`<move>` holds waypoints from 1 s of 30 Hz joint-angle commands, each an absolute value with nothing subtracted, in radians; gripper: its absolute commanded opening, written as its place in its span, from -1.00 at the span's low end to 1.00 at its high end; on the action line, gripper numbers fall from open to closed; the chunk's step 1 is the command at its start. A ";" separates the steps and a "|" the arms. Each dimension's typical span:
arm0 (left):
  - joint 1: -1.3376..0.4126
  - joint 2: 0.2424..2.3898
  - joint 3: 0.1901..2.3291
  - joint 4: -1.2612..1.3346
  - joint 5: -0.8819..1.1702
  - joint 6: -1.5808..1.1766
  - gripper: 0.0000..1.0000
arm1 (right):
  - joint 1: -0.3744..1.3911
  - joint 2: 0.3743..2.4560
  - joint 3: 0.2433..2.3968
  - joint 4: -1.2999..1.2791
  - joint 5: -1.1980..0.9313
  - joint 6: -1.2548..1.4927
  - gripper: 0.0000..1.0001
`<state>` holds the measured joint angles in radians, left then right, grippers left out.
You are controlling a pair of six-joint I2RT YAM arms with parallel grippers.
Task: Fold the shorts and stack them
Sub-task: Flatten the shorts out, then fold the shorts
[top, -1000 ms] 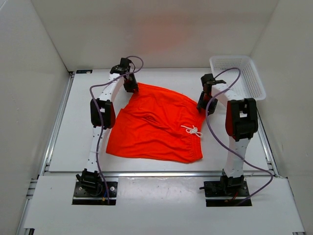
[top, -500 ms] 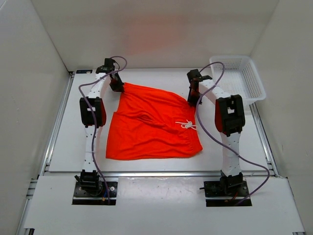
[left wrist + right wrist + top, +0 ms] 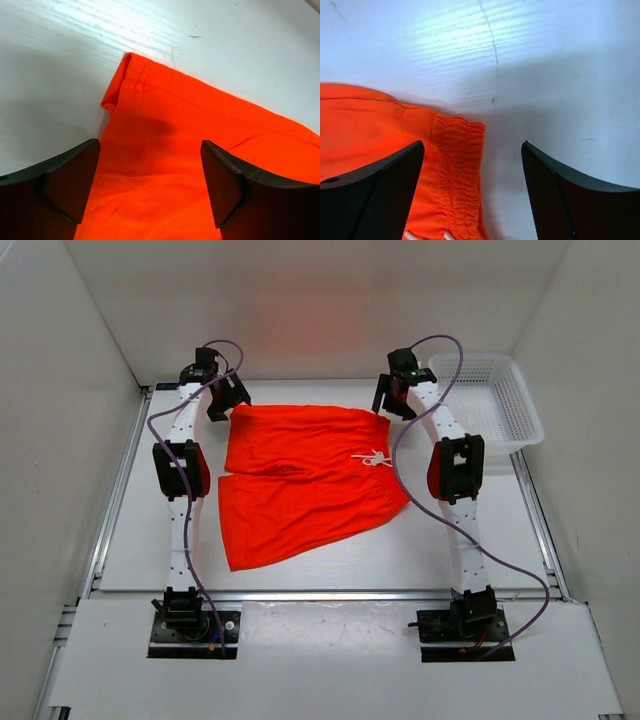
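The orange shorts lie spread on the white table, waistband to the right with a white drawstring. My left gripper hangs open just above the far left leg corner, with orange cloth under its fingers and nothing gripped. At the far right corner my right gripper is open too. The gathered waistband corner lies beneath the left of its fingers, free of them. Midway points: left gripper, right gripper.
A white mesh basket stands at the back right, close to the right arm. White enclosure walls rise on three sides. The table's metal rail runs along the left.
Both arms carried the shorts' far corners toward the back wall and to the left, then opened and let go. The shorts now lie flatter and farther back.
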<state>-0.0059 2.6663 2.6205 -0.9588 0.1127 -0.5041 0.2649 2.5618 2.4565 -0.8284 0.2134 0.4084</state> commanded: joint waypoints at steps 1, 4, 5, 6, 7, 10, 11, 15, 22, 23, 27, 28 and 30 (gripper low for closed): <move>-0.005 2.565 2.661 -0.957 0.118 -0.503 0.89 | 0.258 2.386 2.424 -0.764 0.164 0.380 0.66; -0.005 2.465 2.622 -0.957 0.109 -0.503 0.91 | 0.305 2.239 2.277 -0.712 0.110 0.359 0.63; -0.005 2.430 2.597 -0.957 0.109 -0.503 0.91 | 0.320 2.206 2.249 -0.712 0.110 0.347 0.63; -0.005 2.351 2.568 -0.957 0.097 -0.503 0.94 | 0.336 2.174 2.193 -0.712 0.110 0.335 0.63; -0.005 2.303 2.487 -0.957 0.083 -0.503 0.94 | 0.363 2.102 2.154 -0.712 0.127 0.334 0.63; -0.005 2.084 2.306 -0.957 0.019 -0.492 0.80 | 0.374 1.915 1.917 -0.690 0.153 0.372 0.56; -0.005 2.022 2.148 -0.957 0.005 -0.482 0.53 | 0.374 1.860 1.831 -0.645 0.122 0.388 0.56; -0.005 1.725 1.684 -0.957 -0.006 -0.521 0.39 | 0.365 1.588 1.410 -0.566 0.071 0.452 0.48; -0.043 1.334 1.024 -0.957 0.052 -0.727 0.54 | 0.365 1.263 0.958 -0.578 -0.015 0.528 0.43; -0.052 1.312 0.979 -0.957 0.052 -0.742 0.54 | 0.365 1.247 0.907 -0.578 -0.015 0.554 0.37; -0.066 1.221 0.816 -0.957 0.092 -0.814 0.80 | 0.365 1.218 0.850 -0.614 -0.015 0.588 0.34; -0.086 1.210 0.778 -0.957 0.103 -0.833 1.00 | 0.365 1.218 0.850 -0.614 -0.015 0.598 0.39; -0.095 1.201 0.747 -0.948 0.135 -0.842 1.00 | 0.365 1.218 0.850 -0.614 -0.015 0.607 0.53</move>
